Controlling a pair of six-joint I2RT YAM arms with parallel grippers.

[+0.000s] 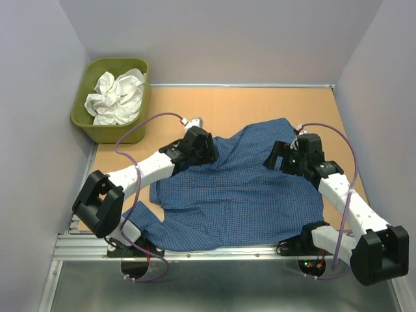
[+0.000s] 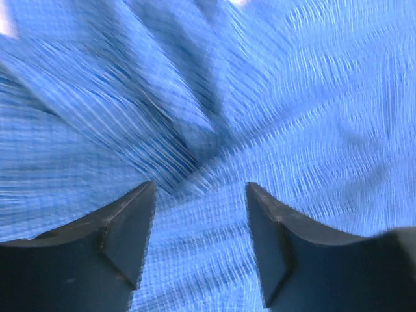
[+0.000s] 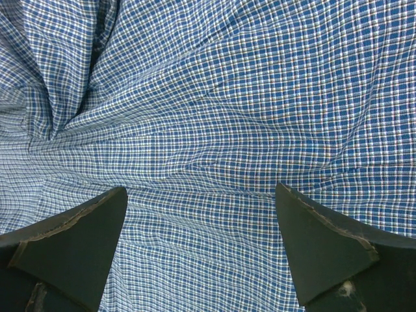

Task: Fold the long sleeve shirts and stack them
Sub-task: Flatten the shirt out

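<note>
A dark blue fine-checked shirt [image 1: 240, 192] lies spread and rumpled across the middle of the tan table [image 1: 227, 104], its near edge hanging over the front rail. My left gripper [image 1: 207, 155] hovers over the shirt's upper left part. In the left wrist view the gripper [image 2: 200, 195] is open, with blurred checked cloth [image 2: 273, 97] below and nothing between the fingers. My right gripper [image 1: 278, 156] stands over the shirt's upper right part. In the right wrist view it [image 3: 201, 195] is wide open above wrinkled cloth [image 3: 260, 97]. A white garment [image 1: 117, 96] sits crumpled in the tub.
The olive-green tub [image 1: 110, 133] stands at the table's far left corner. Grey walls close in the left, back and right sides. A metal rail [image 1: 214, 250] runs along the near edge by the arm bases.
</note>
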